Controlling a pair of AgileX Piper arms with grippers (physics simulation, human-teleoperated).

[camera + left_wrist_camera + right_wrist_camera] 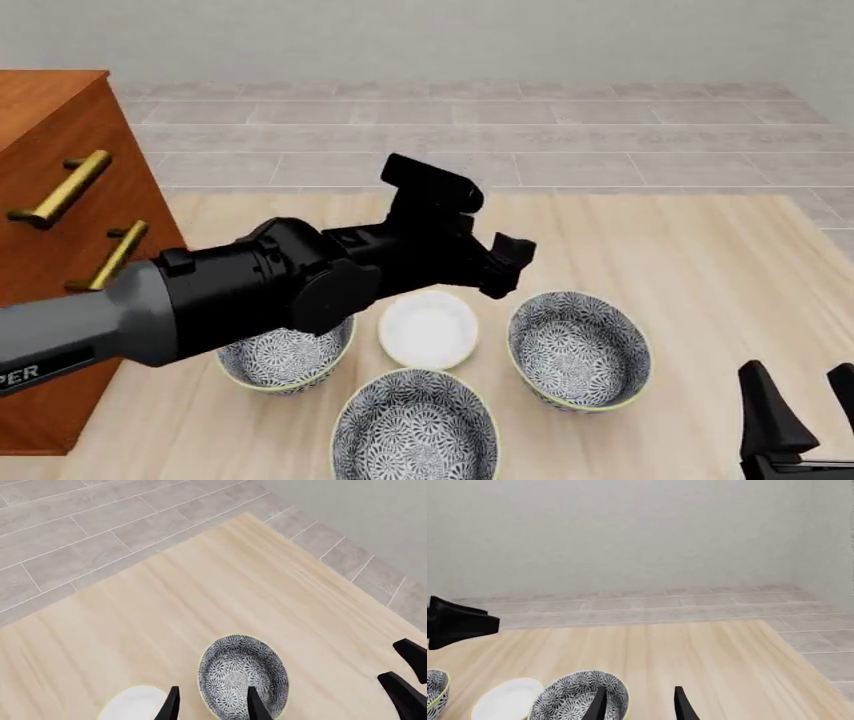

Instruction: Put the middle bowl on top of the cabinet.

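Found the middle bowl (414, 425) upright on the table (721, 250), nearest the front edge, between two like bowls and just in front of the white dish (429, 328). Saw the cabinet (54, 130) at the left. Noted the left gripper (505, 262) above the dish, fingers apart; the right gripper (805, 400) low at right, likewise spread, holding nothing

Legible text, one item: white capital letters "PER", cut off by the picture edge, on the black cylindrical forearm link of the left arm (54, 345). Nothing else readable.
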